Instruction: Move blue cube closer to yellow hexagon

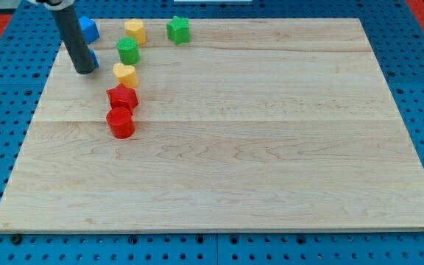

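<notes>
The near half of the counter is bare wood. Going up the view's left, the red cylinder comes first, with the red star touching it just behind, then a yellow heart-like block, then a green block whose shape I cannot settle. Level with the heart and to its left, my tip rests on the board; there is no gripper on this rig, so nothing to report as apart or together. A sliver of blue shows at the rod's right edge, touching it — a second blue block, mostly hidden.

At the far edge sit the blue cube, the yellow hexagon and, further right, the green star. The cube lies left of the hexagon with a clear gap between them, and the rod crosses in front of its left side (the tip itself is nearer than the cube, to its lower left).

My judgement: the task is not done — the gap remains to be closed, which calls for a rightward push on the cube. No containers are in view.
</notes>
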Tool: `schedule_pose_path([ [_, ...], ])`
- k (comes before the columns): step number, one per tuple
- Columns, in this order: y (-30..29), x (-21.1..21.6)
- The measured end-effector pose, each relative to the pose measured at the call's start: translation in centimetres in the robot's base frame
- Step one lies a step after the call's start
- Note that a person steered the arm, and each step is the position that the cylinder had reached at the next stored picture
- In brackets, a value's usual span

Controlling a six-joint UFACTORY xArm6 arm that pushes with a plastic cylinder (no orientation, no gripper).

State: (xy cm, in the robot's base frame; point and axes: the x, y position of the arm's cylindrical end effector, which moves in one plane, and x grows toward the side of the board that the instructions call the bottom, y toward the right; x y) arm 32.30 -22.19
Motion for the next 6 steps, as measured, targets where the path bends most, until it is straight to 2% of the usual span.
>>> schedule_pose_path([
  [1, -0.2, 0.8],
  [2, -8.3, -0.7],
  [3, -8.2, -6.2],
  [4, -7.0, -9.2],
  [5, 0.3, -9.4],
  [6, 3.4, -9.2],
])
